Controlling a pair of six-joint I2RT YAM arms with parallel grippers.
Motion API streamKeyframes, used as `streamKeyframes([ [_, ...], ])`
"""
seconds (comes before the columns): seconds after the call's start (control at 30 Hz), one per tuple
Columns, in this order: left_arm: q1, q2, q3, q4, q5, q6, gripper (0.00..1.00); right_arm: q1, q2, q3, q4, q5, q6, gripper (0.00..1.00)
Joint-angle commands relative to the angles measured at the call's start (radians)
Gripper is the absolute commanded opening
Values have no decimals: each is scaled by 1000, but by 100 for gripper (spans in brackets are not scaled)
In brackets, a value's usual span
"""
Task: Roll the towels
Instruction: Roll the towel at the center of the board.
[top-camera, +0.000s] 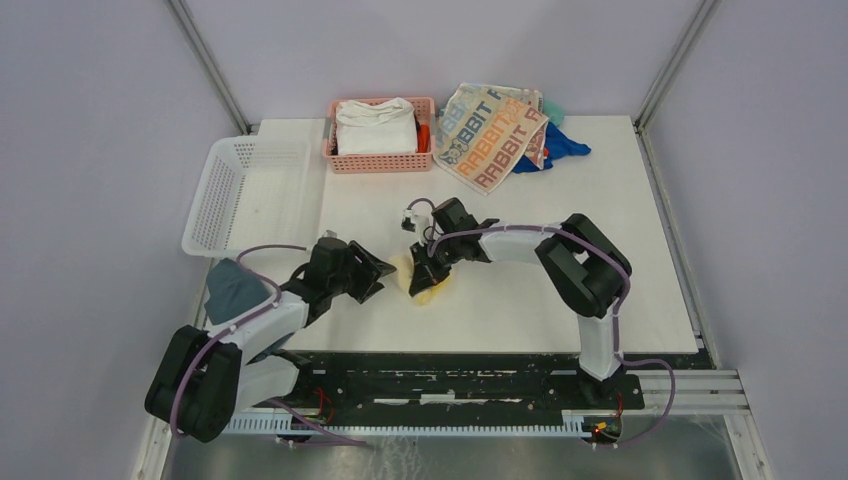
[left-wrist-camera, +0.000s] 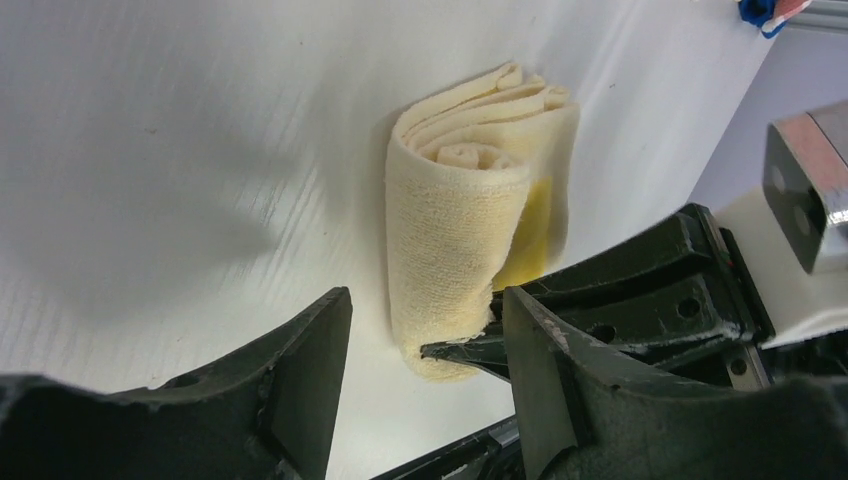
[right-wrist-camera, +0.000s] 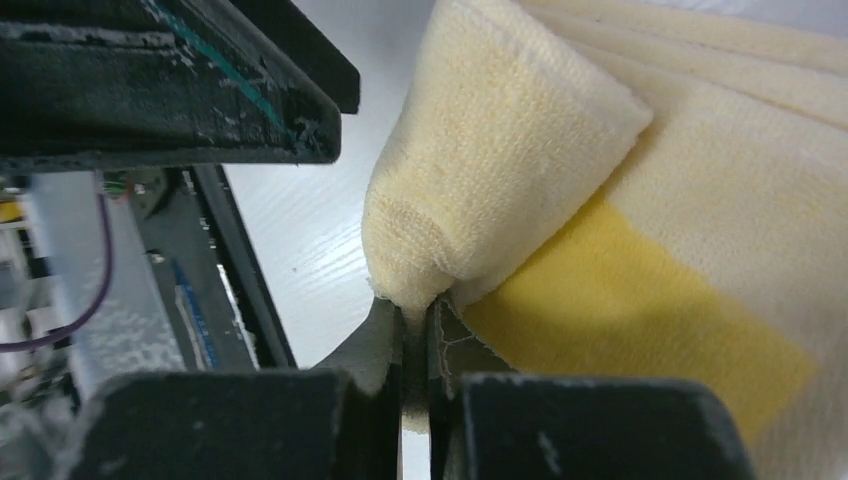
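Observation:
The yellow towel (top-camera: 428, 287) lies partly rolled on the white table (top-camera: 520, 300) near its front middle. In the left wrist view it is a pale roll (left-wrist-camera: 460, 230) with a brighter yellow layer under it. My right gripper (top-camera: 424, 272) is shut on the roll's near edge, which shows pinched between the fingers in the right wrist view (right-wrist-camera: 418, 318). My left gripper (top-camera: 378, 270) is open and empty just left of the towel, jaws wide apart (left-wrist-camera: 425, 360). The beige RABBIT towel (top-camera: 492, 135) lies spread at the back. It shows a rabbit face near its left edge.
A pink basket (top-camera: 350, 160) holding a thick white folded cloth (top-camera: 376, 126) stands at the back middle. An empty white basket (top-camera: 225, 195) sits at the back left. A blue cloth (top-camera: 562, 148) lies under the RABBIT towel. A grey cloth (top-camera: 232, 288) lies by the left arm.

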Motion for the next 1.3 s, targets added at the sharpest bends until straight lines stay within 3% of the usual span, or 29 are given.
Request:
streamKeyframes([
  [0.0,3,39,0,96,50,-19,65,-31,90,-26,155,-258,133,2],
  [0.23,4,181,44,181,91,-27,65,-91,161,-70,242,-306,244,2],
  [0.63,-7,426,153,174,68,-15,61,-107,137,-78,84,-184,131,4],
  [0.8,-8,455,173,62,36,8,41,-107,86,-77,39,-111,101,6],
  [1.0,-7,394,206,-107,-42,45,11,-87,-24,-72,-44,50,28,17],
  [1.23,-7,353,299,-311,-113,34,3,58,-193,-58,-95,408,-81,41],
  [1.27,-8,358,326,-367,-116,-4,3,145,-247,-72,-64,574,-128,47],
])
